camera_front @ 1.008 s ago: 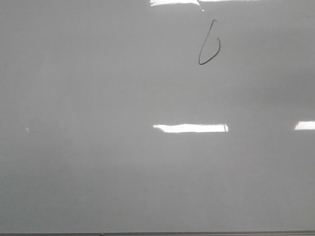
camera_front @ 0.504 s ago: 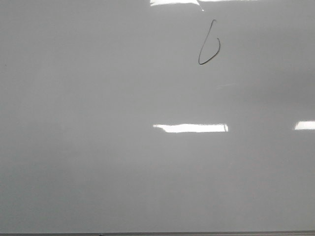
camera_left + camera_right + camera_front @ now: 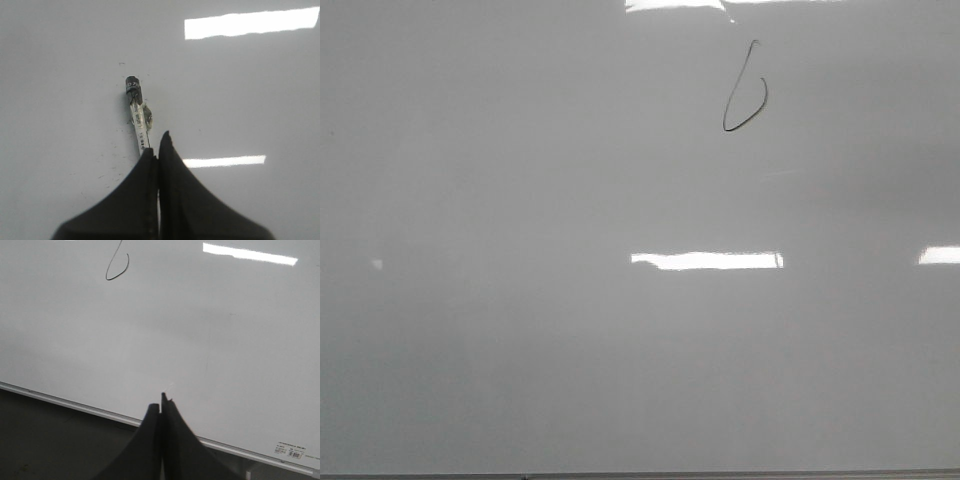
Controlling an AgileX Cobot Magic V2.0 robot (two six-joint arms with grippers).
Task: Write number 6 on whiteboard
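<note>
The whiteboard [image 3: 520, 320] fills the front view, glossy pale grey. The number 6 [image 3: 745, 88] is a thin dark stroke with a narrow loop near its far right; it also shows in the right wrist view [image 3: 118, 266]. Neither gripper shows in the front view. My left gripper [image 3: 157, 145] is shut and empty, near a white marker [image 3: 139, 117] with a black end [image 3: 132, 86], which lies on the board [image 3: 250, 100]. My right gripper [image 3: 161, 402] is shut and empty, over the board's near edge [image 3: 75, 405].
Bright rectangular glare patches lie on the board [image 3: 705, 260]. A dark surface [image 3: 50, 445] lies beyond the board's edge strip. A small printed label [image 3: 291, 450] sits in a board corner. Faint pen specks mark the board near the marker [image 3: 107, 175].
</note>
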